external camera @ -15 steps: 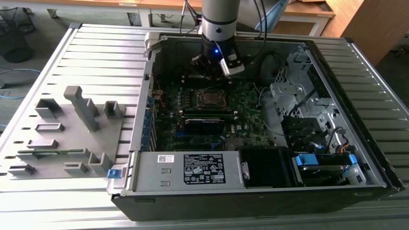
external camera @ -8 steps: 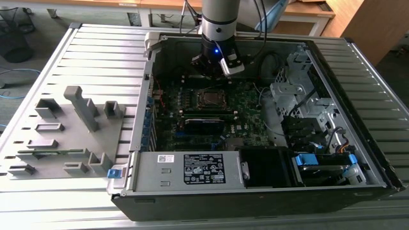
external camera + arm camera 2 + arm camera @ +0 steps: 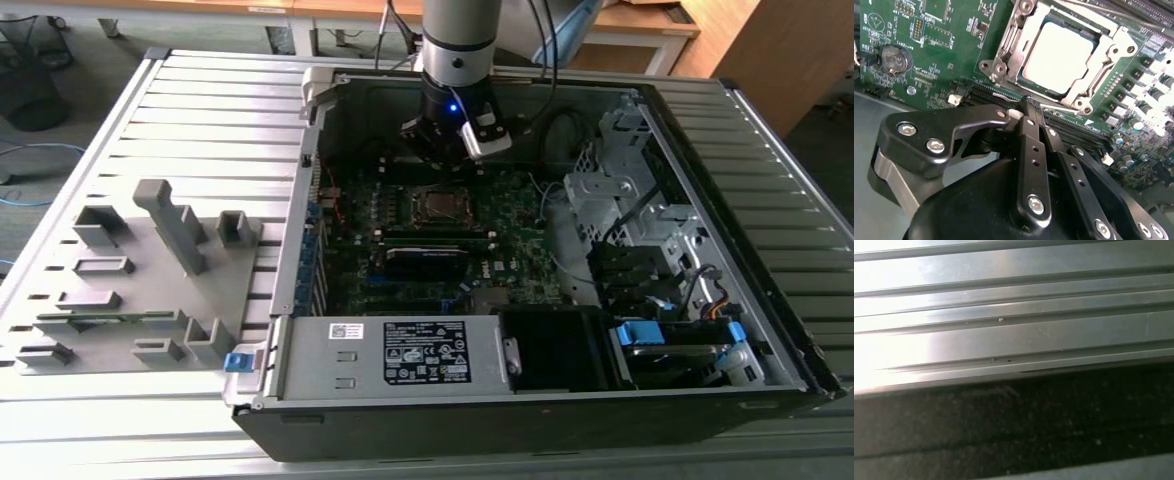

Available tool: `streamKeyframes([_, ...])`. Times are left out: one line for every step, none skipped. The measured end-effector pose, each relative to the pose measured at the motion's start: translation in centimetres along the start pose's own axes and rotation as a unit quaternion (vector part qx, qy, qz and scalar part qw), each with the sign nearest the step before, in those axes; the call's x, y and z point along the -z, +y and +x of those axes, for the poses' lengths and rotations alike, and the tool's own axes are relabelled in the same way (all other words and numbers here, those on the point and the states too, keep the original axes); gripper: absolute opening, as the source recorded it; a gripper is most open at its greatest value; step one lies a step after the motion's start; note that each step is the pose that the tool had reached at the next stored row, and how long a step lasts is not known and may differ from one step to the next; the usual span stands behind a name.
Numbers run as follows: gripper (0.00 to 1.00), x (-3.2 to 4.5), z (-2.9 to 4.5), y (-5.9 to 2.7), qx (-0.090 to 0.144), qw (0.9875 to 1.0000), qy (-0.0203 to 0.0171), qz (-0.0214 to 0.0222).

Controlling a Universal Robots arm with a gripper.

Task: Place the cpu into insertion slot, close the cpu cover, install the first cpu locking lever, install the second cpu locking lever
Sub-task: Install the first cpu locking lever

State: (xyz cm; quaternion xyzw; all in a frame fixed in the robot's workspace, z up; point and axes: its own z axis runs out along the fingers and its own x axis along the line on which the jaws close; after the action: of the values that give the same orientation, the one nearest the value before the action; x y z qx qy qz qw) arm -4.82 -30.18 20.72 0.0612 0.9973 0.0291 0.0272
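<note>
The cpu (image 3: 1056,56) lies flat in the insertion slot (image 3: 437,204) on the green motherboard (image 3: 507,235), its pale metal top showing. The cpu cover (image 3: 1004,39) lies down over it, and the chip shows through the cover's square window. My gripper (image 3: 1033,106) has its two black fingers pressed together, shut, with nothing visible between them. The tips sit at the socket's edge, beside the long memory slots (image 3: 1079,131). A thin bright rod (image 3: 1061,108) runs along that edge by the tips. In the exterior view the gripper (image 3: 447,150) hangs just behind the socket, inside the open computer case.
A power supply (image 3: 400,355) with a label fills the case's front. A drive cage (image 3: 641,250) and cables stand at the exterior view's right. A grey fixture plate (image 3: 134,280) with upright blocks lies on the ribbed table at the exterior view's left. A coin battery (image 3: 895,59) sits on the board.
</note>
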Motion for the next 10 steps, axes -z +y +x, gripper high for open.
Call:
streamKeyframes([0.11, -0.04, 0.00, 0.00, 0.000, 1.0000, -0.0001, 0.0007])
streamKeyframes([0.11, -0.06, 0.00, 0.01, 0.000, 1.0000, -0.0001, 0.0008])
streamKeyframes([0.11, -0.09, 0.01, 0.03, 0.000, 1.0000, -0.0001, 0.0008])
streamKeyframes([0.11, -0.10, 0.01, 0.05, 0.000, 1.0000, -0.0001, 0.0008])
streamKeyframes([0.11, -0.12, 0.01, 0.08, 0.000, 1.0000, -0.0001, 0.0008])
streamKeyframes([0.11, -0.13, 0.02, 0.10, 0.000, 1.0000, -0.0001, 0.0008])
streamKeyframes([0.11, -0.14, 0.01, 0.11, 0.000, 1.0000, -0.0001, 0.0008])
streamKeyframes([0.11, -0.16, -0.02, 0.13, 0.000, 1.0000, -0.0001, 0.0008])
streamKeyframes([0.11, -0.17, -0.06, 0.15, -0.002, 1.0000, -0.0003, 0.0009])
streamKeyframes([0.11, -0.18, -0.08, 0.18, -0.005, 1.0000, -0.0004, 0.0011])
